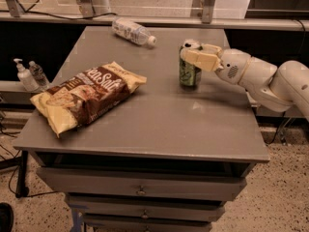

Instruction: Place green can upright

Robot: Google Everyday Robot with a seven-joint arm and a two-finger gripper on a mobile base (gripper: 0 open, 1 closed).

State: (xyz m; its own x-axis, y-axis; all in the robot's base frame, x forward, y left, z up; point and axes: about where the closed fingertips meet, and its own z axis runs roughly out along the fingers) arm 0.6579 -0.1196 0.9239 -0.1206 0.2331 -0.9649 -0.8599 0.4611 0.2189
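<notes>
The green can stands upright on the grey table, right of the middle toward the back. My gripper reaches in from the right and is shut on the can's upper part. Its pale fingers wrap the can near the silver top. The white arm stretches off to the right edge of the view.
A brown and yellow chip bag lies on the table's left side. A clear water bottle with a white cap lies on its side at the back. Two small bottles stand on a ledge left of the table. Drawers are below the tabletop.
</notes>
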